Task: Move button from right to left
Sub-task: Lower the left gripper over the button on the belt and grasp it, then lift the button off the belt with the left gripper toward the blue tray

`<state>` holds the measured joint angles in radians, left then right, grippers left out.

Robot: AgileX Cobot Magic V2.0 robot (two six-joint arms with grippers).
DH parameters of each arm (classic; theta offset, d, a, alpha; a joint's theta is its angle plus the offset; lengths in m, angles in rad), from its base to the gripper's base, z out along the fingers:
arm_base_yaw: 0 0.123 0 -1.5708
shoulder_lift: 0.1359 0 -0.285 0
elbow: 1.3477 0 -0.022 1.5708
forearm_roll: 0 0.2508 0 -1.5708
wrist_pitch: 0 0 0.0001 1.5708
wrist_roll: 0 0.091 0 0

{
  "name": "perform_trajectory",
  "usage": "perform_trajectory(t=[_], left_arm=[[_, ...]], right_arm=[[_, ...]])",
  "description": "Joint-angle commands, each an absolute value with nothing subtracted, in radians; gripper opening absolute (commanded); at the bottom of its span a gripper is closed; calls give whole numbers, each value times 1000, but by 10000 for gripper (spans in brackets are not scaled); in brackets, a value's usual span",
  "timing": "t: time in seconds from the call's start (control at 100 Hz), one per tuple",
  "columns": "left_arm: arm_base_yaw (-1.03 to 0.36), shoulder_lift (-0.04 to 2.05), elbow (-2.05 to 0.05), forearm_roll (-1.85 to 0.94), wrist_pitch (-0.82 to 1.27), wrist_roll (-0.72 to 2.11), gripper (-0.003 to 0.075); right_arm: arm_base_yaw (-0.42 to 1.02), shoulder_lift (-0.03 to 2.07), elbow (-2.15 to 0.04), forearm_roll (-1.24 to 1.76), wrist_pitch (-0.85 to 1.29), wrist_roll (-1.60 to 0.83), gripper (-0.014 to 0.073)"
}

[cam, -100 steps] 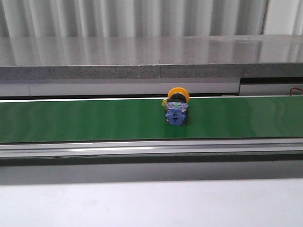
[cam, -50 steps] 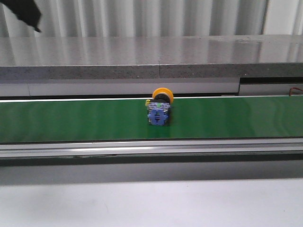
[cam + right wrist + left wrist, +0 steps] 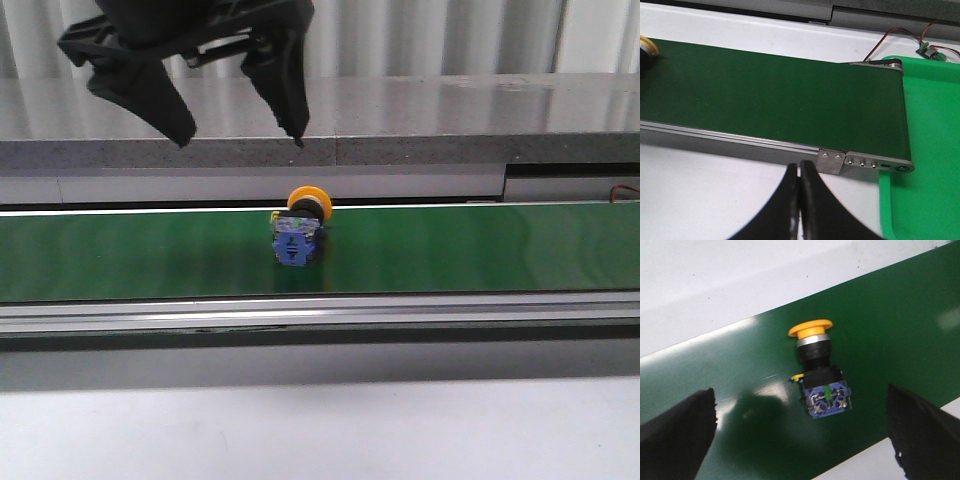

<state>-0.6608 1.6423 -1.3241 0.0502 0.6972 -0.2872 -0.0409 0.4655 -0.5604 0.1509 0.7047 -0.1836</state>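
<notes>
While the button [image 3: 297, 228] lies on its side on the green conveyor belt [image 3: 480, 250], near the middle of the belt's visible stretch in the front view, the left gripper [image 3: 240, 135] hangs above and a little to the left of it, clear of both button and belt, with its black fingers [image 3: 150, 90] spread wide apart. From the left wrist camera the button [image 3: 820, 377] shows its yellow-orange cap, black collar and blue contact block between the two open fingertips, touching neither. At the belt's end, beside a green tray [image 3: 935, 150], the right gripper [image 3: 799, 172] has its fingers pressed together, holding nothing.
</notes>
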Motion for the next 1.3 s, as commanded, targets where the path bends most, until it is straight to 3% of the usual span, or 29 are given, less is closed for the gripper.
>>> perform_trajectory(t=[0.0,0.56,0.7,0.95,1.29], left_arm=[[-684,1646,-1380,56,651,-303,650],[-692,1790,-1386,129,699,-375,605],[-692,1801,-1386,129,707,-376,464],[-692,1770,-1386,189,770,-381,-21],[-561,1490,-1322,284,860,-333,-20]], right_arm=[[-42,469,-586,150,639,-193,-68],[-42,469,-586,150,639,-193,-68],[-42,469,-586,150,639,-193,-68],[-42,469,-586,150,639,-193,-68],[-42,469,-586,150,639,-193,-68]])
